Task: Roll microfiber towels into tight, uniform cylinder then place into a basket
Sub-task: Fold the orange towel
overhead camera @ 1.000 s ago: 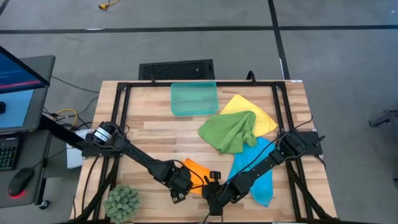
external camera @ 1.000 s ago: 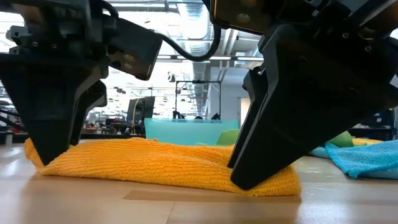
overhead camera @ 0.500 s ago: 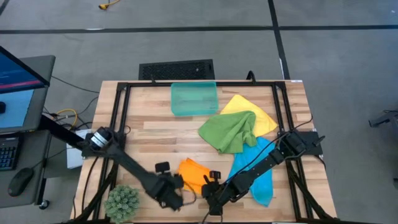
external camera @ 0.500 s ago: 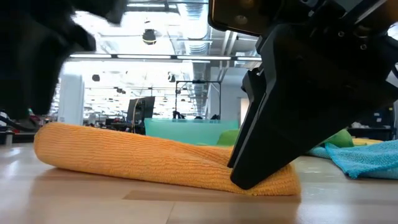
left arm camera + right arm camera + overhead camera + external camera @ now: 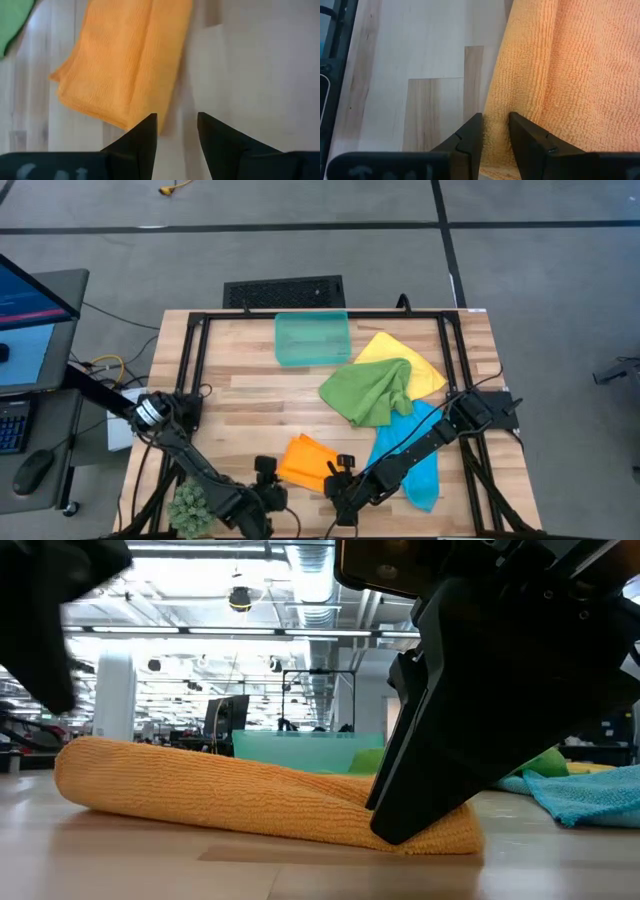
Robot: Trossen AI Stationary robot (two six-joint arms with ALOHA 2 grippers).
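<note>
The orange towel (image 5: 304, 459), folded into a thick band, lies flat on the wood table near its near edge; its rounded left end (image 5: 85, 772) rests free on the table. My right gripper (image 5: 495, 120) is shut on the towel's right end. My left gripper (image 5: 176, 120) hangs open just left of the towel and nearer the table's front, with only bare wood between its fingers; in the high view it (image 5: 267, 483) is beside the towel's left corner. The green towel (image 5: 369, 391), yellow towel (image 5: 412, 357) and blue towel (image 5: 416, 457) lie loose to the right. The teal basket (image 5: 312, 338) stands at the far edge. My right gripper pinches a raised fold (image 5: 496, 107) of the orange towel between its two fingers, at the towel's right end (image 5: 440, 825). The fingers slant down from the table's right side. The towel stays on the table, its far side spread flat beyond the fingers.
A spiky green plant ball (image 5: 196, 505) sits at the near left corner, close beside my left arm. Black frame rails (image 5: 190, 370) run along the table's sides. Bare wood lies between the basket and the orange towel.
My left gripper has come off the orange towel's left end, risen a little and swung toward the table's near left corner, rolling as it went. The freed left end has sprung up into a rounded fold. My right gripper has kept its hold.
</note>
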